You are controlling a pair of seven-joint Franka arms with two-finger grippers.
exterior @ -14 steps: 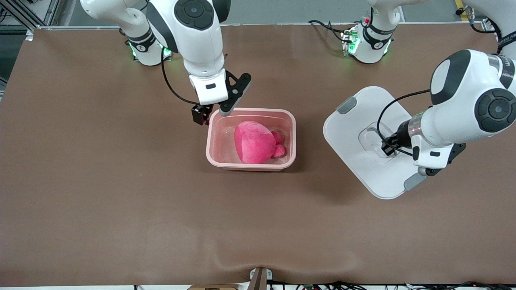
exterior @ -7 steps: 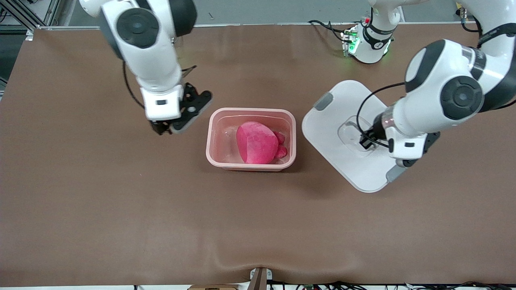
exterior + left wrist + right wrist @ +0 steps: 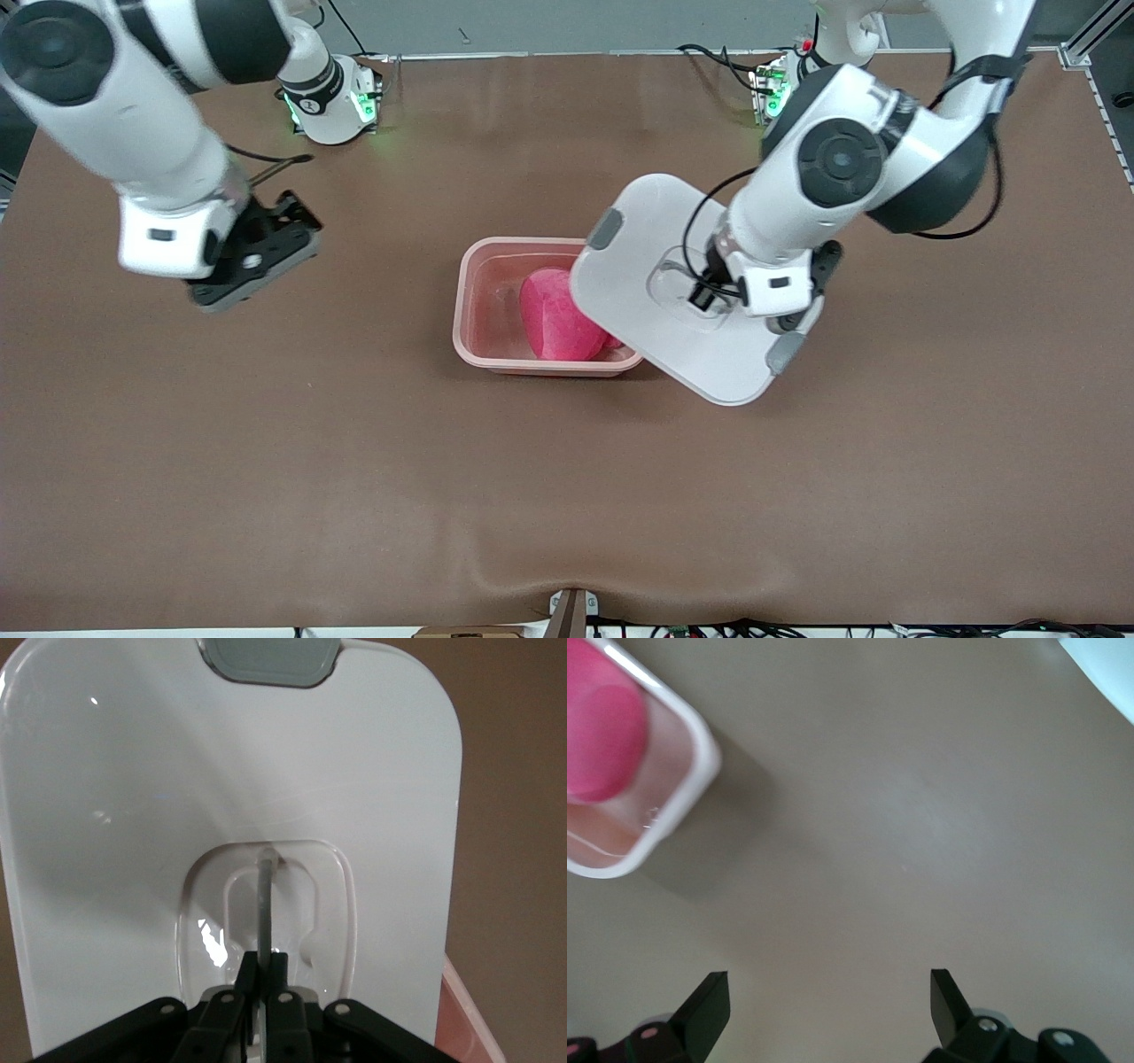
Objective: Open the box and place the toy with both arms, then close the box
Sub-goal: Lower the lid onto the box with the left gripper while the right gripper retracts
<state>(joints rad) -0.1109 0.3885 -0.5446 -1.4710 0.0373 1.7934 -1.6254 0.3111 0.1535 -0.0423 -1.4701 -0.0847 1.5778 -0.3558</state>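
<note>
The left gripper [image 3: 709,297] has its fingers [image 3: 257,979] pinched shut on the thin clear handle [image 3: 264,904] in the recessed middle of the lid [image 3: 660,292], and carries the lid in the air. The lid hangs below the fingers, roughly level but turned askew, so its long axis runs diagonally across the box base [image 3: 469,306] instead of along it. Only one end of the lid is over the base, covering the end toward the left arm; the rest sticks out over the counter [image 3: 567,496]. The base's open part lies from the fingers toward the right arm's end of the counter. To seat the lid, it likely needs to travel that way and turn until its grey clips [image 3: 605,229] line up with the base's short ends.

Inside the base lies the pink plush toy [image 3: 554,315], partly hidden under the lid's edge.

The right gripper [image 3: 252,257] is moving away over bare counter, well apart from the base, its fingers [image 3: 709,1005] spread wide and empty. The left arm is plainly the nearer one.
</note>
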